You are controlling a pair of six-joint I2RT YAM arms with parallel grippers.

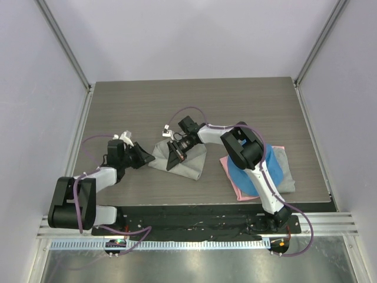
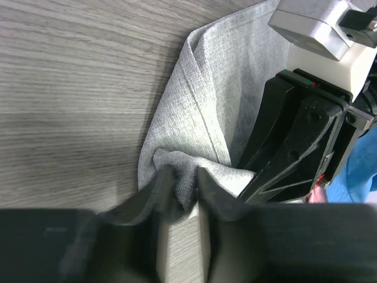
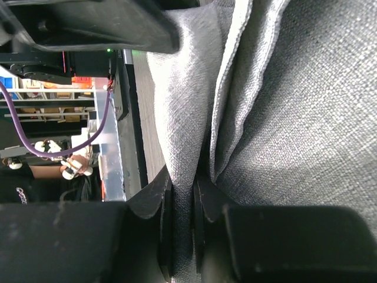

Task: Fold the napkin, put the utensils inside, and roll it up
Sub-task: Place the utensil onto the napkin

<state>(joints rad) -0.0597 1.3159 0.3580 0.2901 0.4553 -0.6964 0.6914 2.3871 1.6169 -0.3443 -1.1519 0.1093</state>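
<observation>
The light grey napkin point(image 1: 189, 163) lies bunched and folded on the table in the top view. My left gripper point(image 1: 145, 157) is shut on its left corner; in the left wrist view the cloth point(image 2: 200, 106) is pinched between the fingers at my left gripper point(image 2: 184, 187). My right gripper point(image 1: 175, 157) is shut on a fold at the napkin's front edge; in the right wrist view a ridge of napkin point(image 3: 283, 118) runs into my right gripper point(image 3: 184, 203). The two grippers are close together. The spoon is out of view.
A blue cloth point(image 1: 272, 168) on a pink cloth point(image 1: 242, 187) and a second grey cloth point(image 1: 287, 174) lie at the right, partly under the right arm. The right gripper's black body point(image 2: 294, 141) fills the right of the left wrist view.
</observation>
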